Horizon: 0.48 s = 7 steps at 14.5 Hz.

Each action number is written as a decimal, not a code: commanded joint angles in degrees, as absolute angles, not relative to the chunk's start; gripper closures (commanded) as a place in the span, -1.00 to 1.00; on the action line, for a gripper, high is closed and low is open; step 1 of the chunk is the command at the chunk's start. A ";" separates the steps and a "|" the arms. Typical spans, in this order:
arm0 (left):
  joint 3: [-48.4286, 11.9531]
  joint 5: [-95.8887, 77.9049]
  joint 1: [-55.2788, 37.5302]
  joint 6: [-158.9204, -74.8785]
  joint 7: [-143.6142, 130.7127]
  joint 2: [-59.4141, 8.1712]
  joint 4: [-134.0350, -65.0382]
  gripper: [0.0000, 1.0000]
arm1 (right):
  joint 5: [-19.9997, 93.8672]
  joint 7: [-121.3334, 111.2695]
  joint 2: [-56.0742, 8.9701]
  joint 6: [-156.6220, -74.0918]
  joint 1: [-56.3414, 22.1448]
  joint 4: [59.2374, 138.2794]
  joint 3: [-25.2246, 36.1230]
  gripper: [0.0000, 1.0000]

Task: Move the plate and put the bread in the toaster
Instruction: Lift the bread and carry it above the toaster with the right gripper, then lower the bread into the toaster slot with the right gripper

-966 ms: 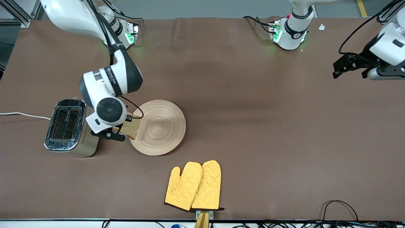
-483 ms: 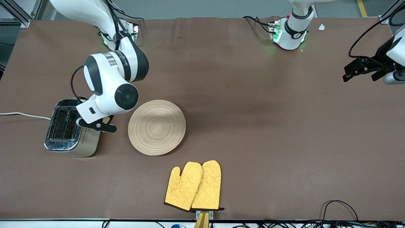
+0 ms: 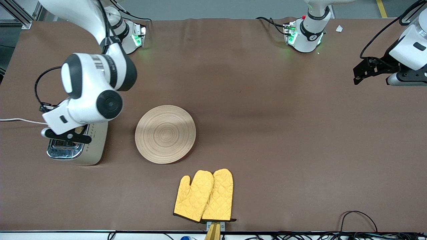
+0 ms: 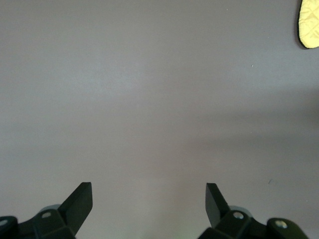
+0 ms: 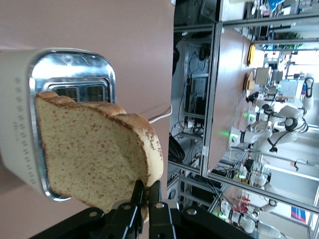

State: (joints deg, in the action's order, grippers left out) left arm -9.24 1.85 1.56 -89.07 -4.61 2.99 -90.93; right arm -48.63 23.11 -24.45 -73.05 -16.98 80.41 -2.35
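The bread [image 5: 94, 149] is up in the air over the toaster [image 3: 90, 146], pinched at one crust edge by the right claw [image 5: 145, 199], whose fingers are closed almost together on the slice. You can see it best in the right wrist view: the slice stands on edge with its broad face toward the camera, and its long axis looks slanted across the two slots in the chrome top. From the front view the arm hides nearly all of the slice, so you cannot confirm from there how well it lines up.

The plate [image 3: 165, 134] lies flat and bare on the counter [image 3: 267, 133], beside the toaster and toward the middle, with a pair of yellow oven mitts [image 3: 204, 196] closer to the front edge. So the plate part looks finished and the bread is off it; what you have left, as I judge it, is to lower the slice into a slot and let go. Neither slot appears to hold anything yet.

The toaster sits close to the right arm's end of the counter, its long side running from the front edge toward the robots' edge.

Your left claw [image 4: 148, 199] waits spread wide over bare counter at the left arm's end.
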 commanded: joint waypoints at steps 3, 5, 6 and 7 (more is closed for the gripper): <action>-9.14 2.46 1.67 -88.24 -4.13 2.99 -90.00 -1.00 | -49.84 22.50 -26.36 -72.69 -13.19 81.21 -2.99 1.00; -9.14 2.46 1.76 -88.24 -4.13 2.90 -90.00 -1.00 | -49.83 22.50 -26.46 -72.60 -13.10 82.61 -2.99 0.99; -9.14 2.46 1.76 -88.24 -4.13 2.90 -90.00 -1.00 | -49.92 22.67 -26.54 -72.86 -13.10 83.57 -2.99 0.99; -9.14 2.46 1.67 -88.24 -4.13 2.90 -90.00 -1.00 | -50.01 22.94 -26.89 -73.04 -13.18 83.84 -2.99 0.99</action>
State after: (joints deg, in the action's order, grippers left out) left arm -9.08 1.85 1.61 -89.07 -4.60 2.99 -90.92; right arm -48.64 23.02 -27.52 -73.01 -13.41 81.62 -2.39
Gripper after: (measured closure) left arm 0.000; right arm 0.925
